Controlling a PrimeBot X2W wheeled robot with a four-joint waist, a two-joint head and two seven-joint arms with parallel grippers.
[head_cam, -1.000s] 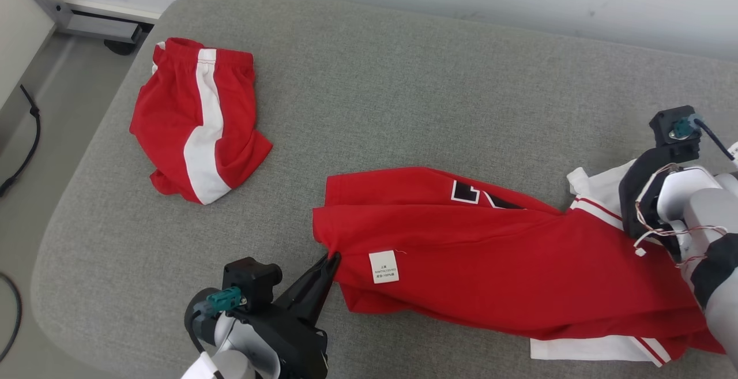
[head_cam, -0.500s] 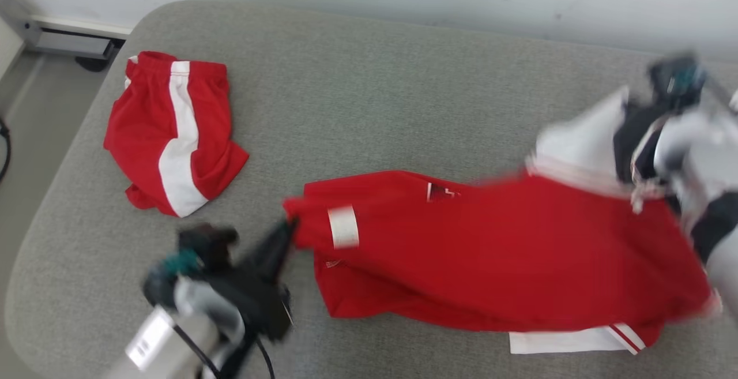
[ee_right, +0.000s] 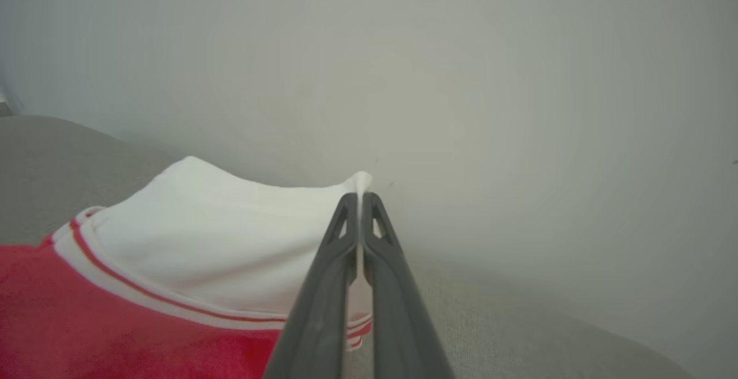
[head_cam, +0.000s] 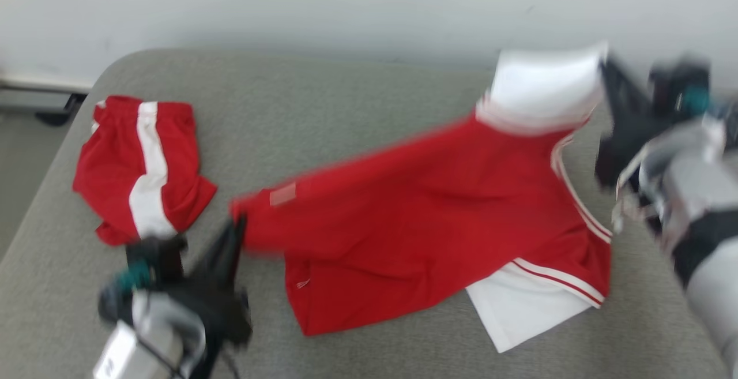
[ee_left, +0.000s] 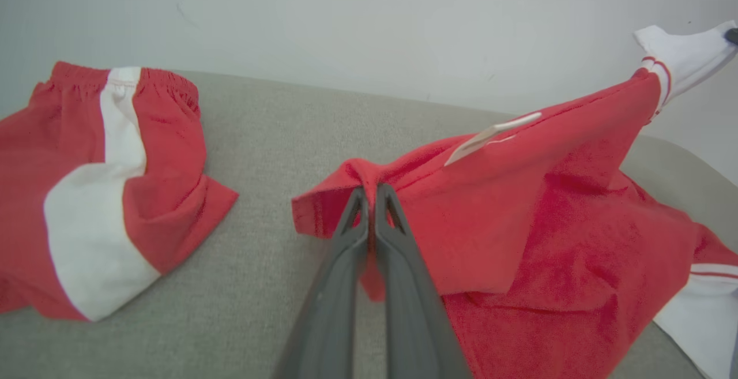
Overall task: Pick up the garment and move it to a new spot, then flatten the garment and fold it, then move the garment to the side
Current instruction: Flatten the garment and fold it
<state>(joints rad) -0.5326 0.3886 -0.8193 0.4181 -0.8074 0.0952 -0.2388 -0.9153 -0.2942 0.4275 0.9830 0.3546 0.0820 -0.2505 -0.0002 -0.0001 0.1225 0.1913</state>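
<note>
The left gripper, seen from the head, has its fingers pressed together on a hem corner of the red garment. The right gripper pinches the tip of a white sleeve, higher up and nearer the wall. Held by two far-apart corners, the garment hangs stretched between them. Its upper edge is off the grey cushion and its lower part trails on it. I judge this a carrying hold for the move to a new spot, and the spread should help it land flat. This view is blurred. Red-and-white shorts lie on the cushion to the left, just beyond the left gripper, and limit how far the garment can travel that way.

From the left wrist, the two fingers meet on a bunched fold of red cloth. A white label sticks out from the taut edge that runs up to the far sleeve. The shorts lie near the garment but apart from it.

From the right wrist, the fingers are closed on a peak of white sleeve cloth. The wall rises beyond them, so there is probably little room to pull further back.
</note>
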